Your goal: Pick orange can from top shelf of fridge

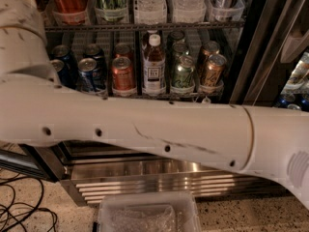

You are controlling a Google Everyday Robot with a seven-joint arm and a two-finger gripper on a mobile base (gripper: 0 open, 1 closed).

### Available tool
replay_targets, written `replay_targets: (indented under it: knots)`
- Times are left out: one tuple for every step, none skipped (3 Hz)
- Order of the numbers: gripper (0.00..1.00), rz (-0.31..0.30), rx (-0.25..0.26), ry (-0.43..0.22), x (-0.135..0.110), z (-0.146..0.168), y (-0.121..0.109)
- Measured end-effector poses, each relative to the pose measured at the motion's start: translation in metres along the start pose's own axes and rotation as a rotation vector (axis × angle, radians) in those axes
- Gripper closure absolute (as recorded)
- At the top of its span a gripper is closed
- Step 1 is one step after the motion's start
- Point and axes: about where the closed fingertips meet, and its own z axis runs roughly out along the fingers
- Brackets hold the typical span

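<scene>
Orange can (213,71) — shiny copper body, silver lid — stands upright in the front row of the dark wire fridge shelf (159,96), facing out for reach. The white robot arm (145,129) crosses below; the gripper lies outside the frame — jaws shut.

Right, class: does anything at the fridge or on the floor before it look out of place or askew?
A clear plastic tub lies on the floor before the fridge, which looks misplaced. The orange can stands upright. The gripper is out of view; the arm runs out of frame top left.
</scene>
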Motion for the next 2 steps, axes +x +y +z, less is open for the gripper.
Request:
replay_targets:
  knots:
    - [1.0, 0.044, 0.072, 0.086, 0.031, -0.051, -0.03]
    - [1.0, 0.065, 0.126, 0.15, 0.05, -0.097, -0.057]
